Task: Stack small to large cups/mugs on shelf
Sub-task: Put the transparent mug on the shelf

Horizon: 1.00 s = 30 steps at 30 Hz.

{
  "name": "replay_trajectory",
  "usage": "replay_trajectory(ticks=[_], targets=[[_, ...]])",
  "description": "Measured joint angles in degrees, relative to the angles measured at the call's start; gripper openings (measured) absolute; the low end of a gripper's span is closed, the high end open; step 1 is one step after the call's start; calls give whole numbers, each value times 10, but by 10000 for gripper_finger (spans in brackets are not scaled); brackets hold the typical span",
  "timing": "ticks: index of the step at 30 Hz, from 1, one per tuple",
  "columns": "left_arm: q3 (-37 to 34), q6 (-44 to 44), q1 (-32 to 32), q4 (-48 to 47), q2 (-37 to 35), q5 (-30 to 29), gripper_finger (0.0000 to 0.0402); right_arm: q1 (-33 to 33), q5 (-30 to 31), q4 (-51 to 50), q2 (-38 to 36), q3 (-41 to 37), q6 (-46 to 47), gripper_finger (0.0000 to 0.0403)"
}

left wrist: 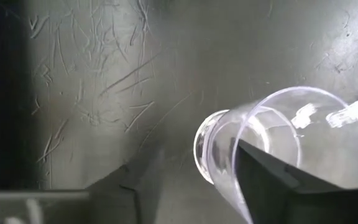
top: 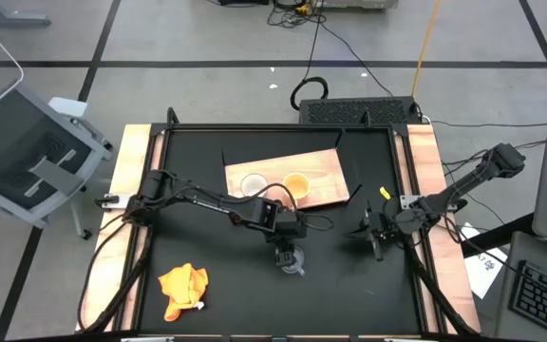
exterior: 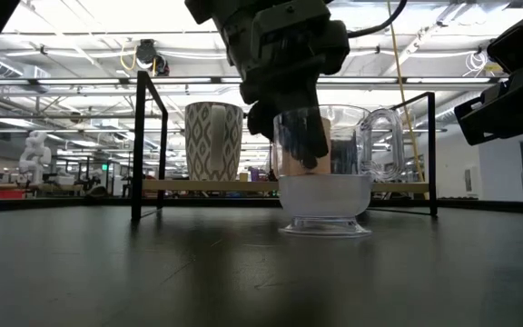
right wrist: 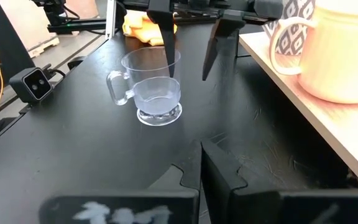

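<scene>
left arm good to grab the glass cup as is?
Probably yes. The left claw hangs open right over the clear glass cup, one finger inside the rim, the other outside. The cup stands upright on the black tabletop, nothing in between.

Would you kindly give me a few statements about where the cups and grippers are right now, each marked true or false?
1. The clear glass cup stands upright on the black tabletop. True.
2. The left gripper is open, one finger inside the glass cup's rim and one outside. True.
3. The yellow-orange cup lies on the orange cloth. False: it stands on the wooden shelf beside the white cup.
4. The right gripper holds the white cup. False: it is shut on nothing, waiting over the tabletop.
</scene>
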Motion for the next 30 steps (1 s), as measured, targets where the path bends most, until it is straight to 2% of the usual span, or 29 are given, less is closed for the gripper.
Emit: replay_trajectory(ticks=[7, 9, 18, 30], targets=[[0, 28, 0, 7, 0, 16, 42, 0, 0, 0, 0, 0, 0, 0], [0, 39, 0, 6, 0, 31, 13, 0, 0, 0, 0, 0, 0, 0], [5, 129, -9, 5, 0, 33, 5, 0, 0, 0, 0, 0, 0, 0], [66, 263, -37, 14, 0, 35, 2, 0, 0, -9, 0, 0, 10, 0]])
